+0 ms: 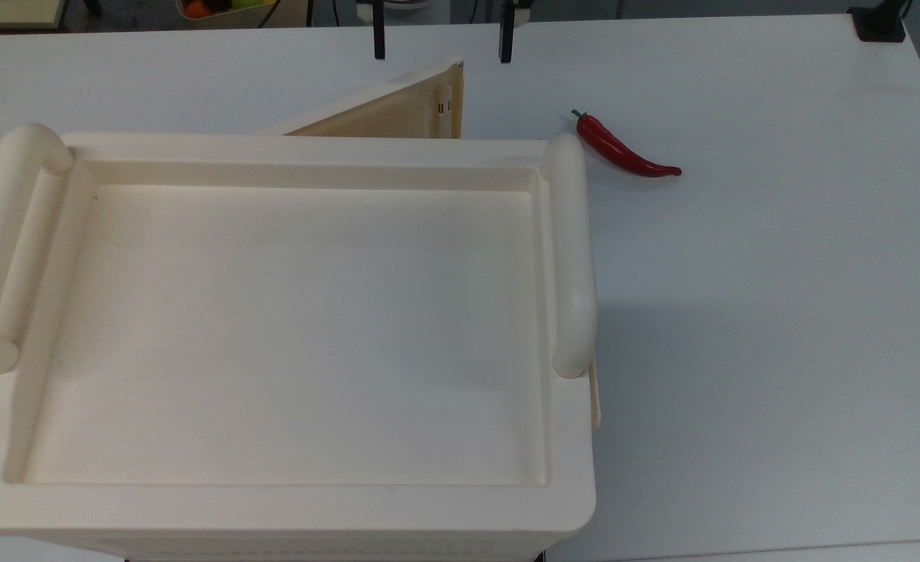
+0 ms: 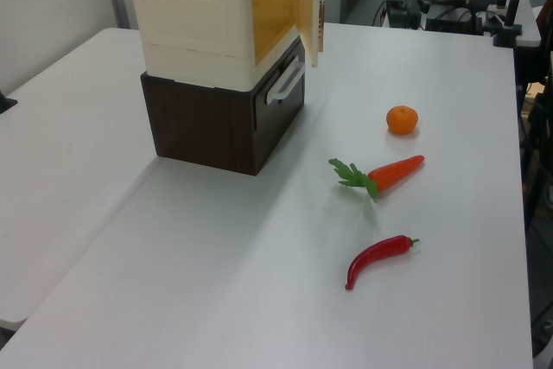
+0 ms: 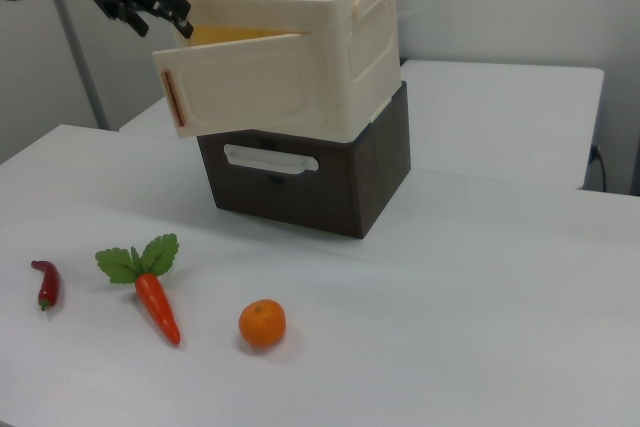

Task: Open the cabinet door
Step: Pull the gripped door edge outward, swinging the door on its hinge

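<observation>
Open and holding nothing, the hand (image 1: 439,43) hangs just beyond the free edge of the cabinet door (image 1: 385,108), its two fingers spread well apart in the top view and clear of the panel. In the right view the hand (image 3: 160,7) sits up beside the door's outer top corner, near it but not touching.

The door (image 3: 260,87) stands partly swung out from the front of the cabinet (image 3: 320,37), hinged at the right view's right, with a yellow-lit interior showing behind it. The cabinet rests on a dark brown drawer box (image 3: 300,172) on the desk (image 3: 480,327).

The step in hand looks like the tail of the pull: the door is ajar but not wide. Opening it further would probably call for hooking or pushing the free edge outward along its arc.

Room for that swing seems good. The desk in front of the door is bare close by; a red chilli (image 1: 623,148) lies off to the top view's right, and the carrot (image 3: 150,292) and orange (image 3: 262,324) lie well apart from the door.
</observation>
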Available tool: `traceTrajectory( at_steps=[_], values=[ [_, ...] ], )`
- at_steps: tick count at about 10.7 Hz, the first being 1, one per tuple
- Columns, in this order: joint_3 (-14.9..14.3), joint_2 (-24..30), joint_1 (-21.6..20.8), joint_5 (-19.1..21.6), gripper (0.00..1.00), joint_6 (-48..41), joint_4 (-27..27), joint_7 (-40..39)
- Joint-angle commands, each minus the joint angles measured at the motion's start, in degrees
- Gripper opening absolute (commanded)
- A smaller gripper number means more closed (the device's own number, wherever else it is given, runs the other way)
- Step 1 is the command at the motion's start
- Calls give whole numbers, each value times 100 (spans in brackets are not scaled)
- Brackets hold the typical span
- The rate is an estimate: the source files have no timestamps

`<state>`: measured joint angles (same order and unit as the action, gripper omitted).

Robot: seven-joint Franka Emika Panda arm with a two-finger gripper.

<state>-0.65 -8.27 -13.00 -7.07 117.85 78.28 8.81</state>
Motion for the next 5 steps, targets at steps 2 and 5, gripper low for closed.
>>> traceTrajectory(
  at_steps=[2, 5],
  values=[
    [3, -140, -89, -93, 100, 11, 11, 42],
    [-40, -96, -36, -102, 100, -304, 82, -80]
  ],
)
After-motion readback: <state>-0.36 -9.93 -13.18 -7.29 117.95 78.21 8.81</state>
